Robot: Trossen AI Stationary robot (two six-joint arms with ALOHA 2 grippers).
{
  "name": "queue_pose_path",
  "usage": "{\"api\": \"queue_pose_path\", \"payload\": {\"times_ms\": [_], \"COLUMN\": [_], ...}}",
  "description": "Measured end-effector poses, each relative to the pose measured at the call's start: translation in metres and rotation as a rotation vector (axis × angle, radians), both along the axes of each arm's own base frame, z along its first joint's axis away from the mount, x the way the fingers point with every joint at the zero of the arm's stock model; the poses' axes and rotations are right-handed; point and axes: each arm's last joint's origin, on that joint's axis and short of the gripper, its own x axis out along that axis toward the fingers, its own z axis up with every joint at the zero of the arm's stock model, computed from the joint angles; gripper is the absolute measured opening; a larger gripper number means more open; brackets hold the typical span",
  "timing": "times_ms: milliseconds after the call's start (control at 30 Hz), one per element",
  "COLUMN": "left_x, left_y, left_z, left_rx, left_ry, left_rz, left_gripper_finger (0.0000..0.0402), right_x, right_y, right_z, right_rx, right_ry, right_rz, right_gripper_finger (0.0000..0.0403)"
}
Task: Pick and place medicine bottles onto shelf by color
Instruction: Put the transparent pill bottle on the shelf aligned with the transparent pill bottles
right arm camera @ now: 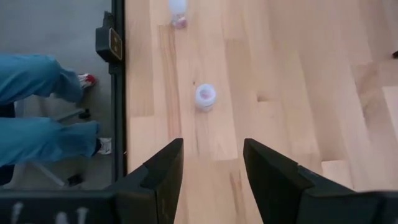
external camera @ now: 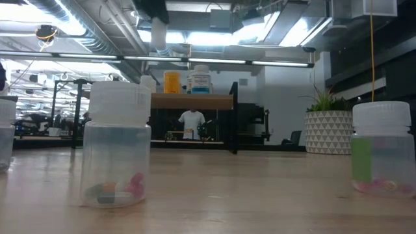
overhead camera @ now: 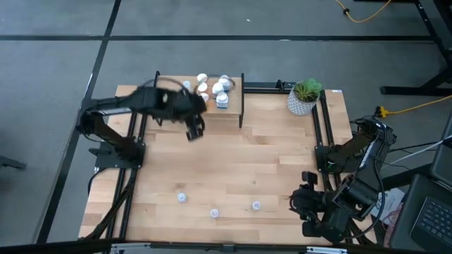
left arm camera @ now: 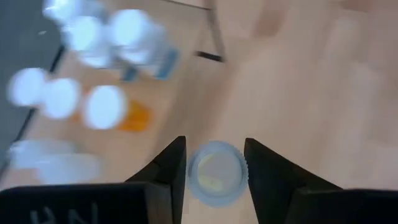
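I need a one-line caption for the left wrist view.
Left claw grips a clear vial beside the shelf of bottles.

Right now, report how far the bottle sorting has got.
Done: a cluster of white-capped orange and white medicine bottles stands on the small light-wood shelf with black legs. In hand: the left pincer, beside the shelf, grips a pale-blue translucent vial. Left: three more pale vials on the wooden table's near side. The right pincer is open, holding nothing, near them.
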Motion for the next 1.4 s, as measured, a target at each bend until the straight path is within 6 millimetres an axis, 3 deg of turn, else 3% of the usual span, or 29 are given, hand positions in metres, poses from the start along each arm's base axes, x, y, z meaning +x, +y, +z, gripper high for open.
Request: {"api": "queue_pose_path", "payload": {"times_ms": [200,367,700,900,1400], "left_x": [-0.016,-0.023,-0.049,-0.060,-0.049], "left_y": [0.045,0.065,0.062,0.062,0.107], "left_z": [0.001,-0.009,-0.022,-0.041,-0.066], "left_rx": [-0.017,-0.081,-0.092,-0.045,-0.056], "left_ry": [0.053,0.083,0.132,0.025,0.019], "left_rz": [0.079,0.123,0.111,0.092,0.158], "left_gripper_finger": [0.0119,0.0119,0.0119,0.0118,0.0118], "right_x": [0.000,0.000,0.000,0.001,0.001], "right_y": [-0.001,-0.002,-0.002,-0.003,-0.003], "right_z": [0.000,0.000,0.000,0.001,0.001], "right_rx": [-0.024,-0.029,-0.038,-0.055,-0.065], "right_ry": [-0.017,-0.013,-0.034,-0.056,-0.078], "right_rz": [-0.010,-0.010,-0.025,-0.032,-0.043], "right_gripper_finger": [0.0171,0.0171,0.0171,0.0171,0.0171]}}
